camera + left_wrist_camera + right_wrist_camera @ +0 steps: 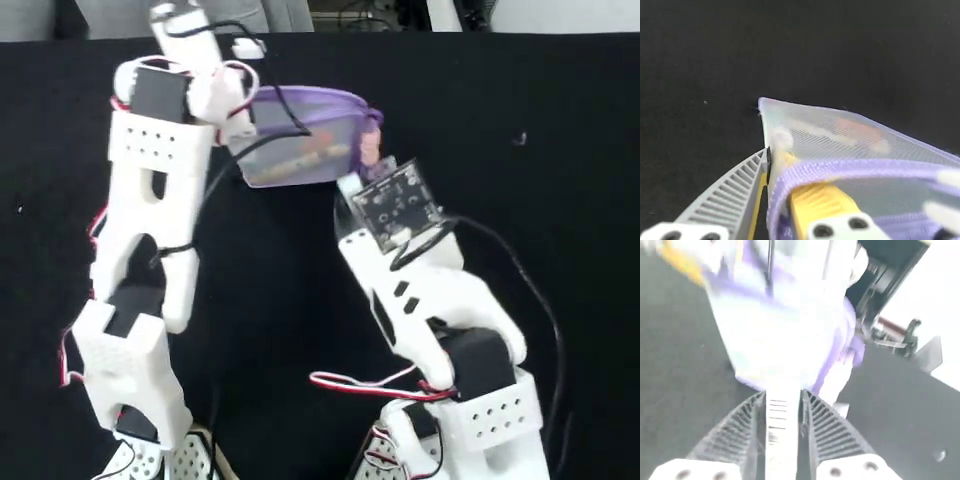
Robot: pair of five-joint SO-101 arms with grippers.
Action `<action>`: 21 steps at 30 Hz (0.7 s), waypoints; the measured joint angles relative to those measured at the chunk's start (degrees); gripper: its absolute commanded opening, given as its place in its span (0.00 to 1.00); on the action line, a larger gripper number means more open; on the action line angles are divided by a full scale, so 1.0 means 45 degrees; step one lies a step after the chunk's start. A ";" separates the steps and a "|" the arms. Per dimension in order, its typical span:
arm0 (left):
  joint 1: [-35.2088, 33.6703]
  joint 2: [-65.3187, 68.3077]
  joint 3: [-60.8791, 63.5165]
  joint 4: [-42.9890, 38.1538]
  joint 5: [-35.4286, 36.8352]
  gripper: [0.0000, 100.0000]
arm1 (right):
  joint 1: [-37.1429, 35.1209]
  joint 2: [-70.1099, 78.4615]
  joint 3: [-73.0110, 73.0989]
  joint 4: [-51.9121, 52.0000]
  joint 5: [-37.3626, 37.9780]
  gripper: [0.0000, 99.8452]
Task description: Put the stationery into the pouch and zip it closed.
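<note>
The left claw (775,156) is clamped on one corner of the pouch (850,145). One finger is outside the mesh wall and the yellow one is inside the purple zip band (840,167), so the pouch seems to hang from this claw above the black table (560,120). The stationery (860,134), pale and orange pen-like shapes, lies inside the pouch just beyond this claw's tips. The right claw (782,394) is closed on a white strip (781,427) with dark lines across it; whether this is a ruler or the zip's tag cannot be told. The pouch's other end sits straight ahead of that claw, very near its tips.

The step in hand looks like work at that end of the mouth: either feeding the strip in or drawing the zip. In both cases the left claw should hold firm and pull the zip band taut, so the soft mesh does not fold. The right claw would do best to travel along the band's line toward the left claw, not across it. A sideways pull could twist the pouch free or tip the contents out. The left claw's inner finger must leave the mouth before the zip can close fully.
</note>
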 measured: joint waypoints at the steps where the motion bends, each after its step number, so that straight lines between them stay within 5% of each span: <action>1: 0.0098 0.0020 -0.0020 0.0000 -0.0039 0.03 | 0.0000 0.0176 -0.0352 -0.0156 -0.0176 0.01; 21: 0.1270 -0.1074 0.0606 0.0274 -0.0098 0.03 | 0.0000 0.0938 -0.1016 -0.6252 -0.3321 0.01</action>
